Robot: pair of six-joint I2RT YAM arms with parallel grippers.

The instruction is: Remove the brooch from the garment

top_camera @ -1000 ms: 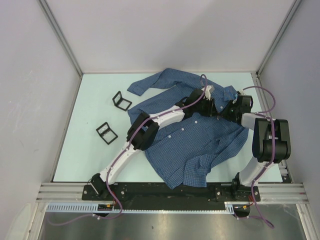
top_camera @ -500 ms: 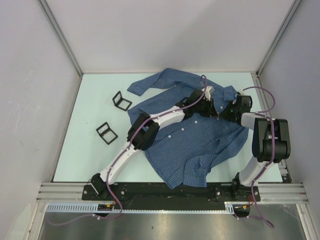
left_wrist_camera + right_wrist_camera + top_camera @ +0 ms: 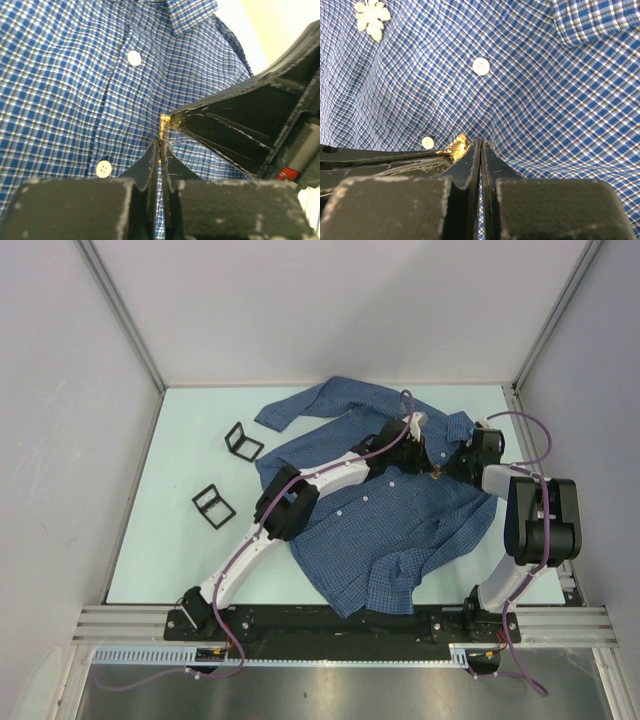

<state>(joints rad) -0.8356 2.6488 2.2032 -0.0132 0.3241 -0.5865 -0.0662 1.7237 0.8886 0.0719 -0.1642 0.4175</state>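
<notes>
The garment (image 3: 390, 530), a blue fine-checked shirt, lies spread on the table. Both grippers meet on its chest just below the collar. The brooch (image 3: 457, 147) is small and gold, and is seen edge-on in the left wrist view (image 3: 163, 125). My left gripper (image 3: 160, 145) is shut, with the brooch's lower end between its tips. My right gripper (image 3: 480, 142) is shut on a pucker of shirt cloth right beside the brooch. It fills the right of the left wrist view (image 3: 240, 125). In the top view the left gripper (image 3: 430, 460) and right gripper (image 3: 444, 466) touch tip to tip.
A pale leaf-shaped ornament (image 3: 372, 17) sits on the shirt farther from the jaws. Small white buttons (image 3: 481, 66) run down the placket. Two black wire frames (image 3: 243, 441) (image 3: 212, 505) stand on the table left of the shirt. Enclosure walls ring the table.
The right gripper has edged slightly up and left toward the left gripper. The shirt and the left arm have hardly moved.
</notes>
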